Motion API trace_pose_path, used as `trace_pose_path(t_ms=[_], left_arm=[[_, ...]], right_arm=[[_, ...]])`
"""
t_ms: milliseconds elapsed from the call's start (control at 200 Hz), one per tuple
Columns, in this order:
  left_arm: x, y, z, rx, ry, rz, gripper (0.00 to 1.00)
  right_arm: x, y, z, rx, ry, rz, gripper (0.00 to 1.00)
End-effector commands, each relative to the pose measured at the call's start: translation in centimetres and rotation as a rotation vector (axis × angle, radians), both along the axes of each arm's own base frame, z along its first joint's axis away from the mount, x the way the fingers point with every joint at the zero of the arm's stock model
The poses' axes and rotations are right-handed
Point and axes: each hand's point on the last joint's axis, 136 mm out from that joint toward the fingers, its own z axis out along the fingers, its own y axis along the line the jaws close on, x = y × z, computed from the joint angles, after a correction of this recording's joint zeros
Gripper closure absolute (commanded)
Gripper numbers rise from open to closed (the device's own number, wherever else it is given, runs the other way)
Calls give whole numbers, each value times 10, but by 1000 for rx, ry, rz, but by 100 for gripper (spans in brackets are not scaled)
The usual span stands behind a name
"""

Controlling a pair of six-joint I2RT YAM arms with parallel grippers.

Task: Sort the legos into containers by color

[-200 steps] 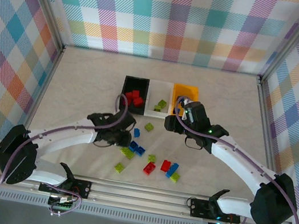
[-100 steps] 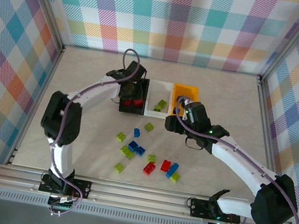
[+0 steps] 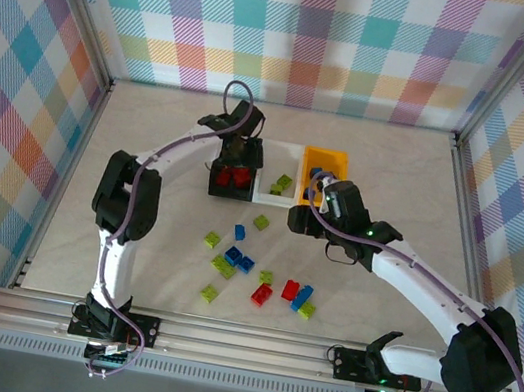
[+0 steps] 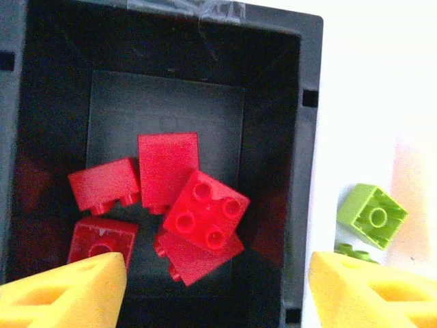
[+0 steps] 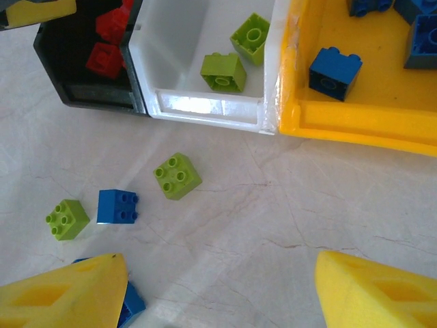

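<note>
Sorting stands at its middle stage, in my judgement. At the left, the left gripper (image 4: 218, 294) hangs over the black rectangular plastic bin (image 4: 311, 171), its yellow fingers spread wide and nothing between them. Several red studded bricks (image 4: 205, 219) lie on the bin floor below. This drop-off looks finished, so the arm should next rise clear of the bin walls and go to the loose bricks (image 3: 240, 261).

In the middle, the white translucent bin (image 5: 205, 106) holds two lime green bricks (image 5: 224, 72). At the right, the orange-yellow bin (image 5: 355, 116) holds blue bricks (image 5: 333, 72). The right gripper (image 5: 222, 294) hovers over the pale marbled table (image 5: 307, 205) just in front of the bins, jaws apart and empty. A next pick probably calls for choosing one loose brick and closing on it squarely.

The three bins touch side by side, so each brick must fall well inside its own walls. The loose bricks lie between the two arms, some touching, and there the arms could meet. Open table remains at both sides.
</note>
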Motion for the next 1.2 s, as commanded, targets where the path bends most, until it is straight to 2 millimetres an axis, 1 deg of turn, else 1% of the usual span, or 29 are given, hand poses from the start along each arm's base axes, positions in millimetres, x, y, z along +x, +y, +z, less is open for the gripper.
trace_pose_path(t_ms=[0, 55, 135, 225, 235, 265, 295, 360, 410, 470, 535, 595, 660, 725, 875, 1010, 1120, 1195], left_arm=[[-16, 1, 53, -113, -84, -7, 26], [-28, 3, 67, -145, -115, -12, 24], [-50, 16, 77, -147, -131, -9, 20], [-73, 37, 85, -139, -152, 14, 14], [-75, 39, 86, -140, -154, 18, 14], [-80, 46, 88, -147, -160, 30, 11], [-85, 55, 89, -155, -158, 50, 4], [-92, 73, 93, -182, -164, 90, 0], [-95, 87, 95, -185, -168, 127, 0], [-98, 102, 99, -183, -179, 161, 0], [-101, 115, 101, -182, -181, 194, 0], [-102, 122, 101, -189, -182, 213, 0], [-103, 129, 100, -187, -182, 238, 0], [-102, 132, 97, -201, -177, 248, 0], [-100, 127, 92, -248, -157, 240, 0], [-98, 127, 90, -253, -155, 244, 0], [-97, 129, 92, -258, -160, 250, 0], [-96, 129, 94, -260, -165, 250, 0]], right_arm=[[-14, 22, 4, 17, -15, 109, 27], [-26, 38, 0, 11, -4, 178, 28], [-50, 63, -12, -16, 19, 290, 28], [-83, 91, -29, -63, 55, 425, 29], [-90, 96, -32, -73, 64, 450, 28], [-101, 105, -39, -94, 76, 495, 28], [-112, 115, -45, -116, 82, 537, 28], [-133, 132, -60, -181, 88, 610, 28], [-145, 145, -68, -222, 78, 653, 27], [-154, 159, -77, -265, 67, 685, 27], [-161, 173, -80, -280, 58, 712, 27], [-166, 185, -85, -294, 55, 733, 27], [-170, 194, -92, -320, 58, 749, 27], [-171, 197, -101, -363, 63, 747, 28], [-167, 193, -119, -439, 76, 727, 30], [-172, 196, -126, -455, 85, 746, 33], [-175, 197, -133, -486, 87, 759, 39], [-176, 195, -137, -496, 90, 761, 48]])
